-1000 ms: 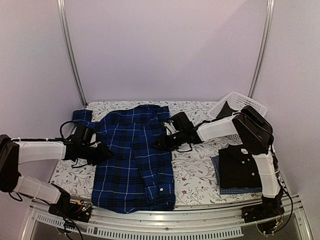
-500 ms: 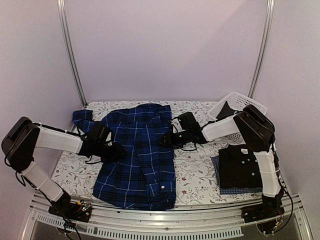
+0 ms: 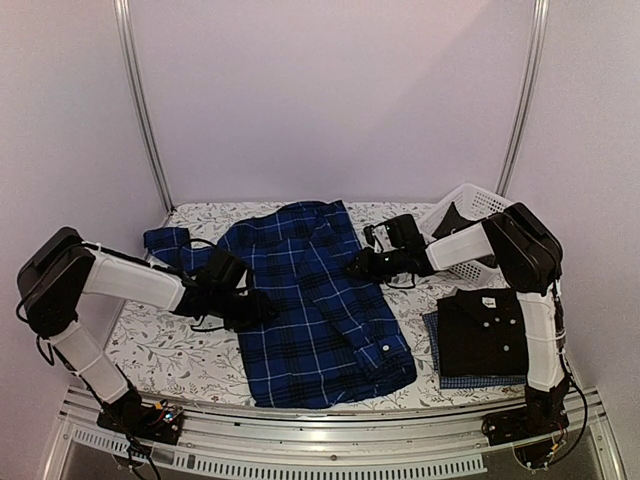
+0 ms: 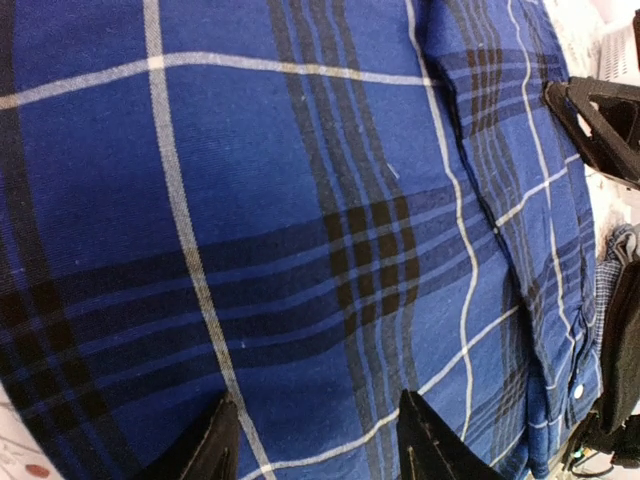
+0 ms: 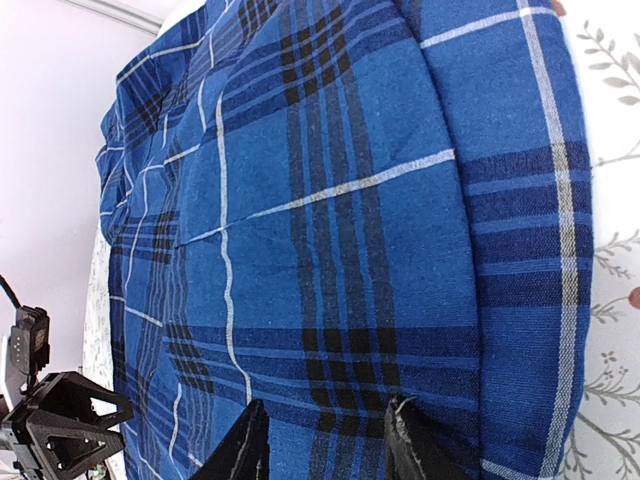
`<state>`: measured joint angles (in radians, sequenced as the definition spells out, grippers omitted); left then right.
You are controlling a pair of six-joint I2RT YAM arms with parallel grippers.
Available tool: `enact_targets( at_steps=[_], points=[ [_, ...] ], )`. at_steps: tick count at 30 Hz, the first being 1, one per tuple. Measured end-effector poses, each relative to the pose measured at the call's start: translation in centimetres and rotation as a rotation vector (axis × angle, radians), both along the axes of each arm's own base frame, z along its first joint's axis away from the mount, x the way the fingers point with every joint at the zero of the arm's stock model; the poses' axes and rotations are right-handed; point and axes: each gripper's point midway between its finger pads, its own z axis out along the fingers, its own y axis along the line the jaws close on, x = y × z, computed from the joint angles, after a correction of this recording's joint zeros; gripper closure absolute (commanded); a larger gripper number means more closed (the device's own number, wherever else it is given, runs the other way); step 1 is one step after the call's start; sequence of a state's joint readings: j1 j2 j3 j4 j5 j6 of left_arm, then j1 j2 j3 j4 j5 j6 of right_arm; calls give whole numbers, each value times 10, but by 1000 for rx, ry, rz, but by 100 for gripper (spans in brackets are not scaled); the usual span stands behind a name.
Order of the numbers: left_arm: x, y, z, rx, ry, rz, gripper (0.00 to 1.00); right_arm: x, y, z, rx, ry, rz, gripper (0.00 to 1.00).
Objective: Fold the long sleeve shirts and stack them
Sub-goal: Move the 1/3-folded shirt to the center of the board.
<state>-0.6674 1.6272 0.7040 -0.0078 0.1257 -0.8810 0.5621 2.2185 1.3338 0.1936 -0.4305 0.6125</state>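
I am mid-fold on the plaid shirt (image 3: 310, 300), spread askew across the middle of the bench (image 3: 170, 350), left jaws and right jaws each part-open on a side edge of it, so next, I judge, both must slide the cloth together without slackening.

Bare counter (image 3: 150, 345) lies open at front left; the plaid shirt (image 3: 320, 300) fills the middle, the basket (image 3: 490, 205) and folded black shirt (image 3: 485, 335) block the right.
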Motion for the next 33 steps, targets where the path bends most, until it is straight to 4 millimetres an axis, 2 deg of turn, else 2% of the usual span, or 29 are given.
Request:
enact_targets(
  at_steps=[5,10,19,23,27,33],
  points=[
    [-6,-1,1,-13,11,18,45,2,-4,1,-23,-17,11,61],
    [-17,7,3,-7,32,37,45,1,-5,2,-62,-15,31,61],
    [-28,9,17,-15,29,33,45,-6,-13,14,-143,-4,42,60],
    [-41,10,21,-2,41,9,45,-10,-8,30,-154,-27,56,60],
    [-53,20,30,-3,35,7,45,-12,2,48,-149,-65,74,60],
    [-76,26,31,-17,53,-34,51,-26,19,59,-158,-86,116,60]
  ],
)
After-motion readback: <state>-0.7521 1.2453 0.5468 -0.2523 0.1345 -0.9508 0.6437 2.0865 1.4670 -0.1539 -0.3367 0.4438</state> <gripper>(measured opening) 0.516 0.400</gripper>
